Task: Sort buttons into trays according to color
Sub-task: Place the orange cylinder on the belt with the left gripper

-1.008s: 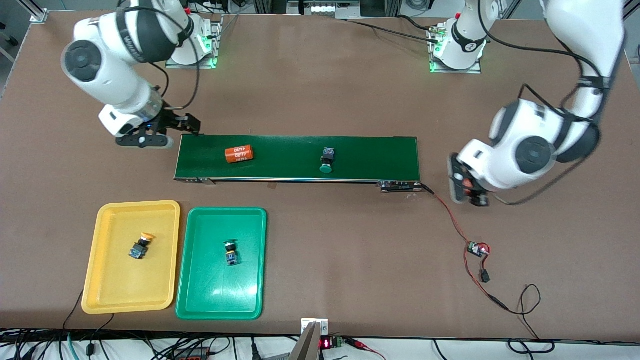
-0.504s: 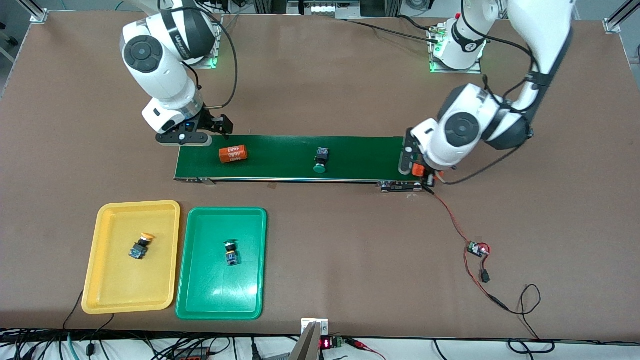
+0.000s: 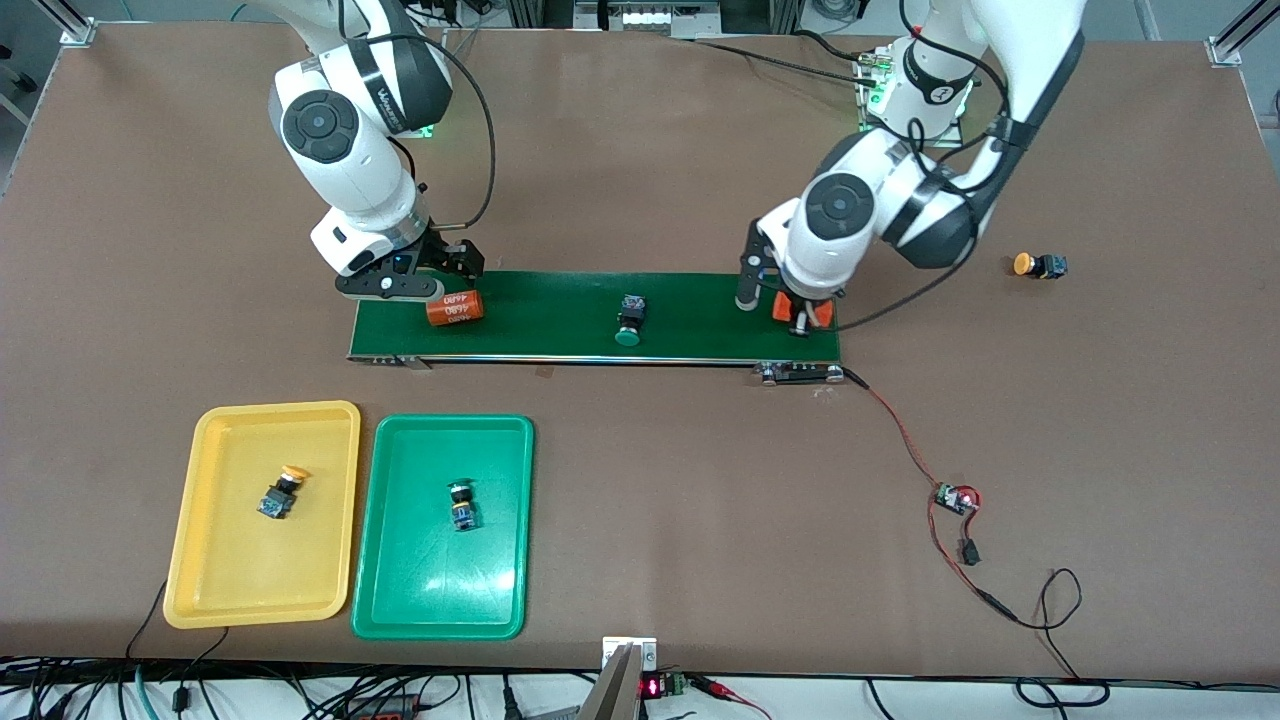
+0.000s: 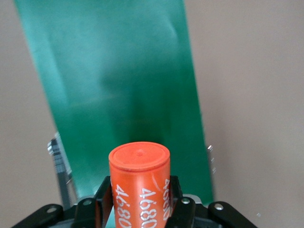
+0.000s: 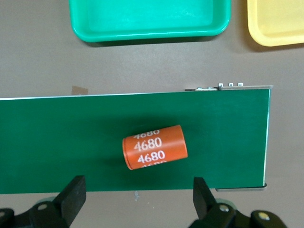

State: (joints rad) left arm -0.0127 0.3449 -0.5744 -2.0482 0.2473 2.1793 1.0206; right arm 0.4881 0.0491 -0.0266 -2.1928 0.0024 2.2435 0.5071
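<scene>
A green button [image 3: 629, 321] lies on the dark-green belt [image 3: 700, 315]. A yellow button [image 3: 1038, 265] lies on the bare table toward the left arm's end. Another yellow button [image 3: 280, 493] is in the yellow tray [image 3: 215, 580], and another green button [image 3: 461, 505] is in the green tray [image 3: 400, 600]. My left gripper [image 3: 800, 310] is shut on an orange cylinder [image 4: 139, 178] over the belt's end [image 4: 118, 85]. My right gripper [image 3: 400, 285] is open and empty [image 5: 138, 197] over the belt's other end, beside a second orange cylinder [image 3: 455, 308] that lies on the belt [image 5: 154, 147].
A red wire with a small circuit board [image 3: 955, 498] runs from the belt's end toward the front edge. The green tray [image 5: 149, 28] and yellow tray [image 5: 275, 33] show in the right wrist view. The two trays stand side by side, nearer to the front camera than the belt.
Both arms swung in to the belt's ends, the left one carrying its orange cylinder. The green button and the loose cylinder drifted along the belt toward the right arm's end. The yellow button on the table came into view.
</scene>
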